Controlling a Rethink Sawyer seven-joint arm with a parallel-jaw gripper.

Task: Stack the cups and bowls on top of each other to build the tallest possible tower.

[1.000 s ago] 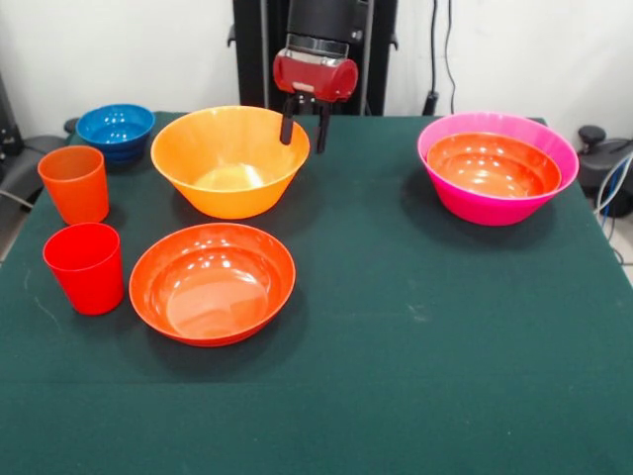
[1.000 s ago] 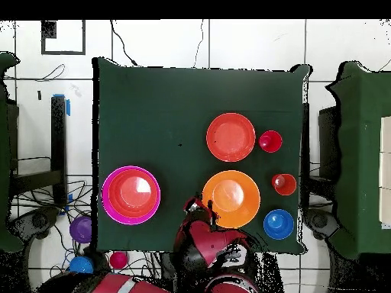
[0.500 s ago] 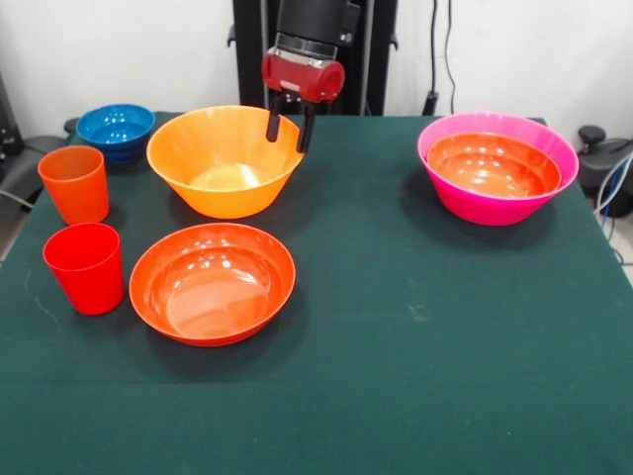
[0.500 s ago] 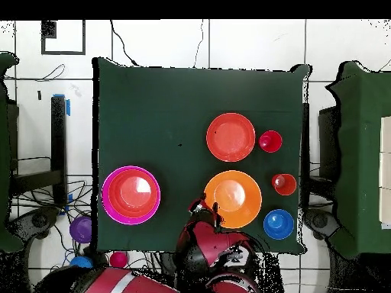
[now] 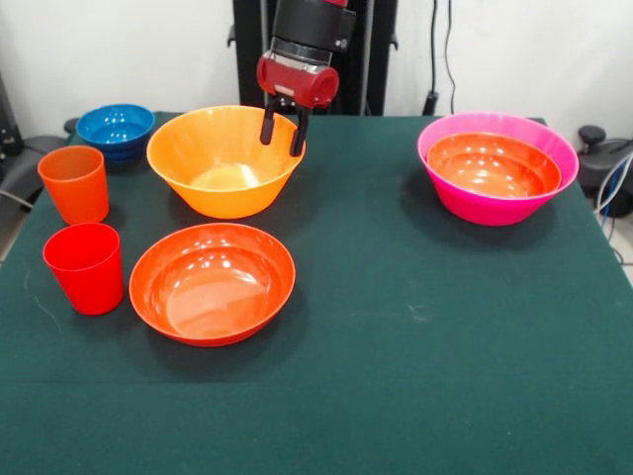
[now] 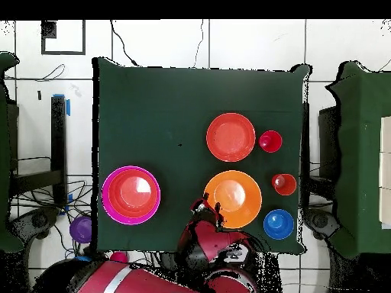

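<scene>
hovering end effector [image 5: 282, 132], fingers spread, straddling far rim of yellow-orange bowl [image 5: 226, 161].

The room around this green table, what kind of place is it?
Probably a robot lab or test room, not a kitchen. A red and black robot arm with a gripper works at a green-cloth table, loose cables trail over the tiled floor, and another green table stands alongside.

arm [image 5: 309, 22]: black cylinder | wrist: glossy red housing | hand [image 5: 282, 127]: two slim black fingers
</scene>
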